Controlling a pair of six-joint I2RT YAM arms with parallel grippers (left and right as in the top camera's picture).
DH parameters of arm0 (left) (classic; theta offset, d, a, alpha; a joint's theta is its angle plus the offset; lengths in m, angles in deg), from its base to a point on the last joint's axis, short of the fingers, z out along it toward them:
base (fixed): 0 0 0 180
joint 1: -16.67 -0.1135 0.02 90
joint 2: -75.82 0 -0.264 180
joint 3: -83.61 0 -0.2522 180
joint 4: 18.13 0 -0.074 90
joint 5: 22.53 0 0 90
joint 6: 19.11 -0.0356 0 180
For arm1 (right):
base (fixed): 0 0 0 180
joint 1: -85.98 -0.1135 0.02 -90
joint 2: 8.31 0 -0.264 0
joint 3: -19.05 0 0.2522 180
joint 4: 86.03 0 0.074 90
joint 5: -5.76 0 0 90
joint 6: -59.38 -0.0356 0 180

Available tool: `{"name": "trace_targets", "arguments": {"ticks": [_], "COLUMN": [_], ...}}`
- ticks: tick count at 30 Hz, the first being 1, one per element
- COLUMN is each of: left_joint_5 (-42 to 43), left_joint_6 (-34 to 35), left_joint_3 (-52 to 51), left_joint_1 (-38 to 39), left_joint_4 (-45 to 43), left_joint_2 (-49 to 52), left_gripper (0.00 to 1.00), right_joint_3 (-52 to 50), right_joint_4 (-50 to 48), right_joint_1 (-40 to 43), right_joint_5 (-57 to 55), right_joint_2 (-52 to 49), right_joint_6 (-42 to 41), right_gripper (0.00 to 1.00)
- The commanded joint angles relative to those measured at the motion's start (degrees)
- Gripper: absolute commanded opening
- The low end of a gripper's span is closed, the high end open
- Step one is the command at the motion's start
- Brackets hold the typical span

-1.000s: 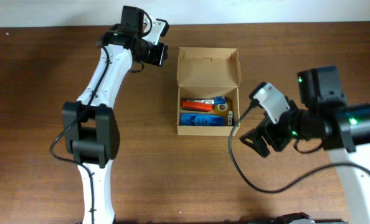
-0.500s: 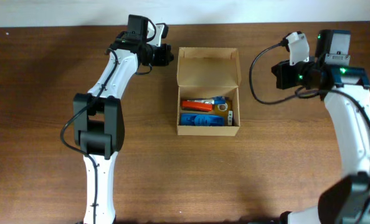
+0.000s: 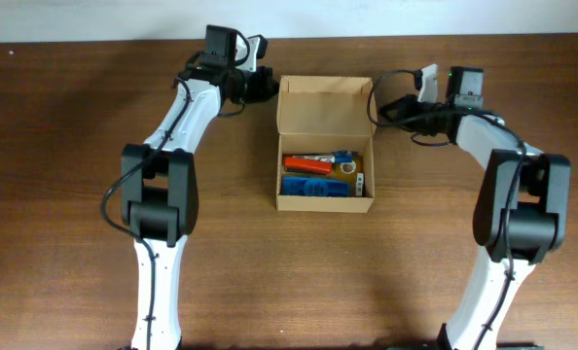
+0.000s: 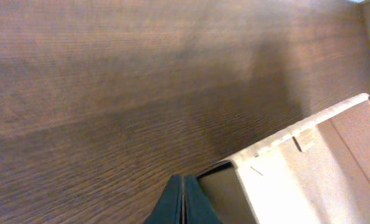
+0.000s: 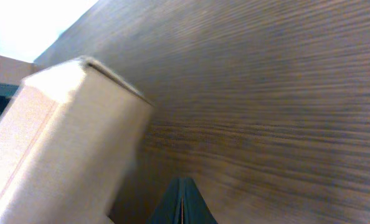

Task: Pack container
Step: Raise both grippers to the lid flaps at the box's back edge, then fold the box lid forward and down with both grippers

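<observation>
Dark wood-grain table (image 3: 65,156), pale wall strip (image 3: 94,19) behind, even light

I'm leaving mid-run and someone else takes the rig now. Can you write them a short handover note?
Left gripper: shut, holding nothing, by the far left corner of the box.
Right gripper: shut, holding nothing, by the far right corner of the box.
Whether either gripper touches the cardboard cannot be told.
Box: mid-table, lid open and folded back.
Done: an orange item, a blue item and a small white item lie inside.
Left: probably closing the lid and tucking in its tabs. No loose items show on the table.
</observation>
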Motion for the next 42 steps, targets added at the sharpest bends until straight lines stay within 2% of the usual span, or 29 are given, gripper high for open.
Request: {"name": "trace_targets", "arguments": {"ticks": [1, 5, 9, 12, 17, 20, 22, 24, 27, 29, 33, 36, 42], "left_joint_5": [3.1, 8.4, 17.5, 18.0, 18.1, 18.0, 17.5, 17.3, 14.0, 11.9, 1.5, -5.0, -5.0], "left_joint_6": [2.5, 2.6, 2.4, 2.0, -4.3, -12.3, -16.8, -21.5, -23.7, -25.2, -26.7, -26.6, -26.6], "left_joint_3": [0.2, 0.2, 1.4, 2.3, 2.3, 2.3, 2.3, 2.3, 2.3, 2.3, 2.3, 2.3, 2.3], "left_joint_1": [0.2, 0.6, -0.3, -0.4, -0.2, 0.2, 0.2, 0.6, 1.4, 2.3, 5.6, 6.9, 7.0], "left_joint_4": [-0.6, -2.6, -3.8, -3.8, -1.9, 6.2, 11.8, 17.5, 23.8, 28.0, 37.5, 42.9, 44.7], "left_joint_2": [2.6, 2.6, 2.1, -0.1, -7.6, -12.5, -14.9, -16.6, -17.0, -17.0, -17.0, -17.0, -22.1], "left_gripper": [0.02, 0.02, 0.02, 0.02, 0.02, 0.02, 0.02, 0.02, 0.02, 0.02, 0.02, 0.02, 0.02], "right_joint_3": [0.2, 0.2, 0.6, 3.3, 8.1, 8.1, 8.1, 8.1, 8.1, 8.1, 8.1, 8.1, 8.1], "right_joint_4": [-1.2, -2.1, -6.7, -7.0, -5.8, -2.2, 3.4, 15.3, 31.1, 37.8, 50.1, 54.9, 59.8], "right_joint_1": [-3.1, -5.2, -4.1, -3.2, -3.2, -3.5, -3.9, -4.7, -6.7, -8.1, -11.1, -11.7, -11.8], "right_joint_5": [3.0, 3.3, 13.8, 20.4, 30.1, 30.0, 29.2, 23.0, 13.2, 8.7, -1.6, -5.2, -8.4], "right_joint_2": [-1.1, -1.1, -1.1, -1.1, 1.0, 5.7, 8.5, 11.4, 14.7, 15.9, 16.2, 16.2, 21.9], "right_joint_6": [-2.6, -5.1, -5.1, -5.1, -5.1, -4.6, -0.7, 7.5, 18.4, 22.4, 25.9, 25.9, 27.4], "right_gripper": [0.04, 0.04, 0.04, 0.04, 0.04, 0.04, 0.04, 0.04, 0.04, 0.04, 0.04, 0.04, 0.04]}}
